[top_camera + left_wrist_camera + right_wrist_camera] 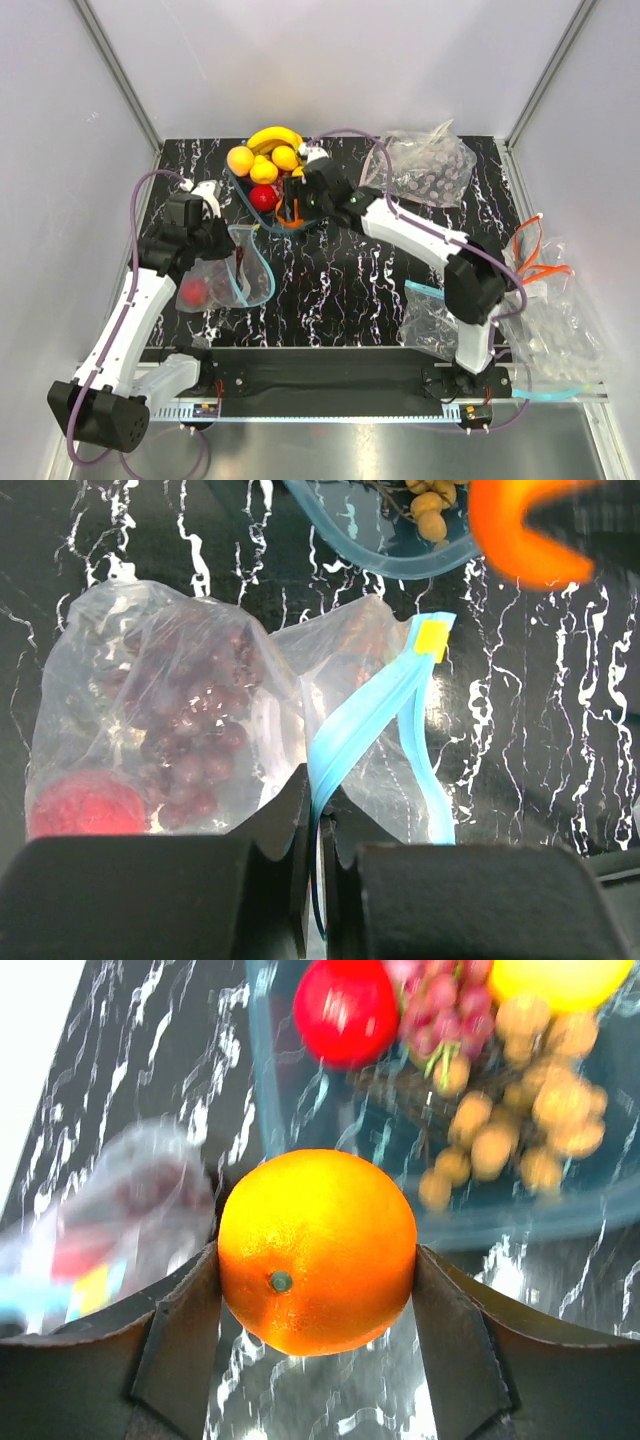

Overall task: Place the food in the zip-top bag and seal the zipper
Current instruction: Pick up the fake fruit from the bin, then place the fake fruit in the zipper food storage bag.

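Right end effector clamped on orange, left end effector pinching zipper (yellow tab) of zip-top bag

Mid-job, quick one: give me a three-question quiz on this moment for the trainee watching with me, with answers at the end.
1. Multiple choice: which item is the right end effector shut on?
A) banana
B) orange
C) nut cluster

2. True or false: the zip-top bag holds grapes and a red apple.

3. Fill in the blank: the left end effector pinches the bag's light-blue ____.

Key
1. B
2. True
3. zipper
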